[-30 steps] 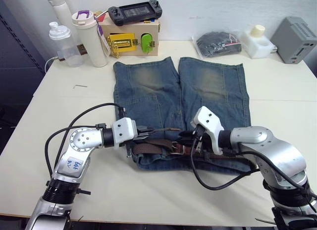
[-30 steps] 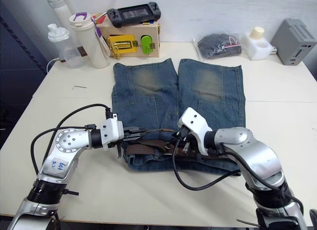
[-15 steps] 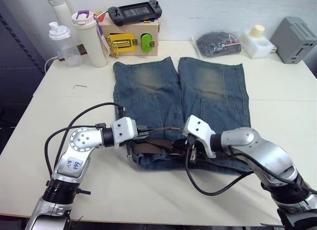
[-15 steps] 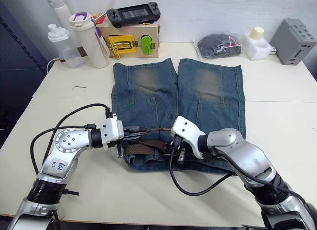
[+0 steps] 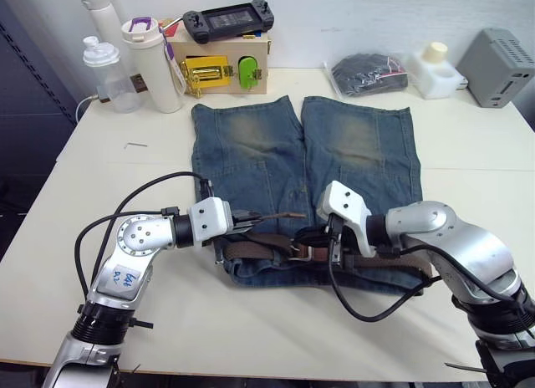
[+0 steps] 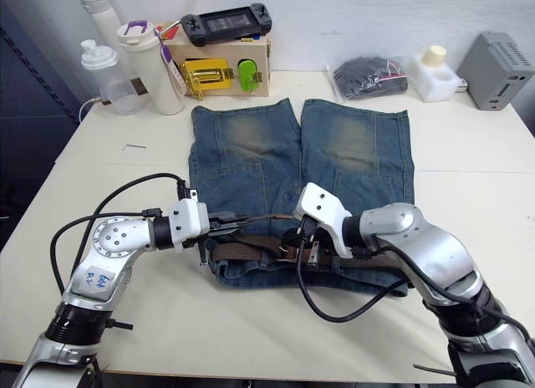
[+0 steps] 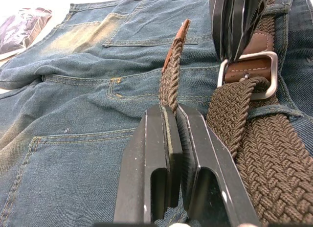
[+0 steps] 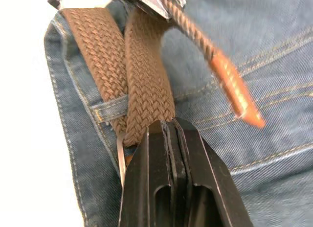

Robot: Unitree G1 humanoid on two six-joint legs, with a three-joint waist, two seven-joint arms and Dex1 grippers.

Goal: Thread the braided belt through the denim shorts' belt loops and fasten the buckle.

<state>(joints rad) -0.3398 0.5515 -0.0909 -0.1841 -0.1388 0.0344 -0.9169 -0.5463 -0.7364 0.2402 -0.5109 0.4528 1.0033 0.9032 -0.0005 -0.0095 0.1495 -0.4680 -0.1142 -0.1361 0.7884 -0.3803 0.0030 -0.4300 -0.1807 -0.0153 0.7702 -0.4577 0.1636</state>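
Note:
The denim shorts [image 5: 334,137] lie flat on the white table, waistband towards me. Along that waistband runs the braided belt [image 5: 251,247], passing under a belt loop [image 8: 110,112]. My left gripper [image 5: 247,222] is shut on the belt's free end, whose leather tip [image 7: 183,29] sticks out past the fingers, lifted off the denim. The silver buckle [image 7: 249,73] lies on the waistband just beside it. My right gripper [image 5: 311,239] is shut on nothing, just over the belt by the buckle, and the two grippers face each other a short way apart.
At the back of the table stand bottles [image 5: 155,66], a wooden box [image 5: 221,62] with a game controller [image 5: 227,22] on top, a dark bundle in a plastic bag [image 5: 368,73], a white container [image 5: 435,70] and a grey device [image 5: 500,66].
My right arm swung left towards the left gripper, then drew back right a little, holding nothing. The left gripper has kept its hold and place.

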